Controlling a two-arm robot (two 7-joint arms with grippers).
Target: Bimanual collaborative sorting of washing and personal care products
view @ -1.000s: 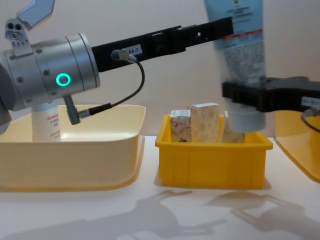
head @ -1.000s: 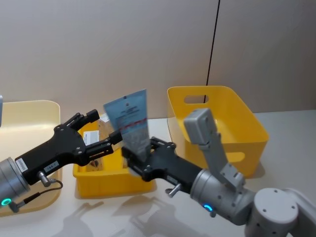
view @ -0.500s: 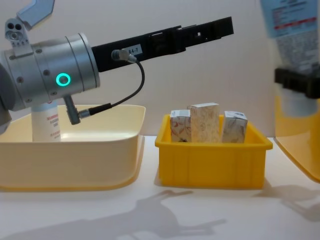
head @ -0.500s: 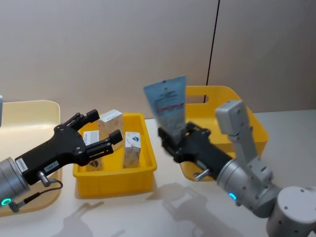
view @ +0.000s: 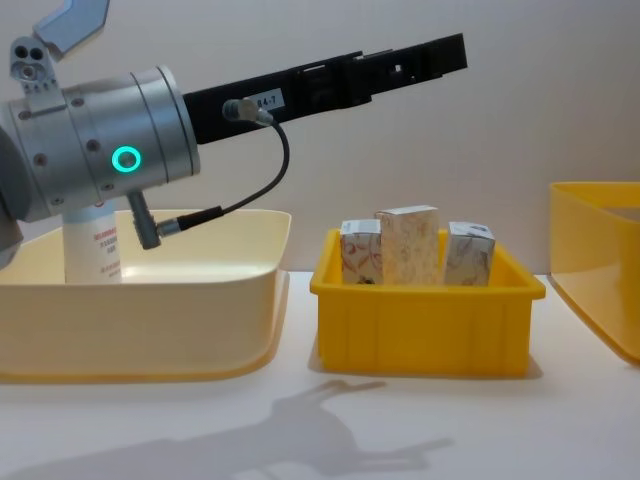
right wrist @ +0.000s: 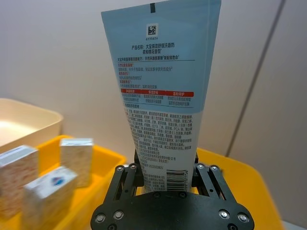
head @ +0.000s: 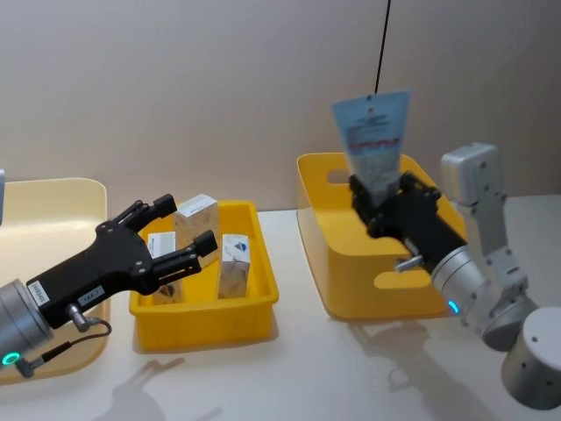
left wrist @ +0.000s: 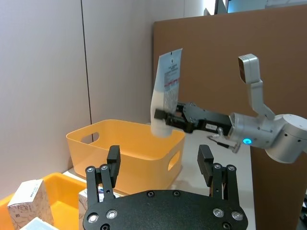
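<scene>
Pale-blue plastic fills the right claw (right wrist: 165, 184): its two fingers (right wrist: 130, 173) are clamped on the cap end of the pale-blue squeeze tube (right wrist: 163, 96), which stands upright from the grip with its crimped, printed end uppermost; directly beneath this claw lies the open mouth of the deep yellow tub (head: 337, 263), and the tube hangs clear of its walls, so I judge this item carried to its bin but not yet let go.

Black and bare, the left claw (head: 186, 224) hovers with its fingers spread wide and nothing between them; just below and ahead of it sits the small yellow tray (head: 202, 320), holding three marbled cartons (view: 407, 245) upright and close together; off to this claw's outer side is the cream tub (view: 150, 320), where a white bottle with red lettering (view: 92, 250) stands by the arm's housing.

By my reading, the bottle is sorted and the tube is a release away; whether the cartons already sit in their proper place or wait to be picked out, I cannot tell; the open left claw poised over them suggests they may be next; the worktop (head: 289, 377) around the bins carries no loose product.
</scene>
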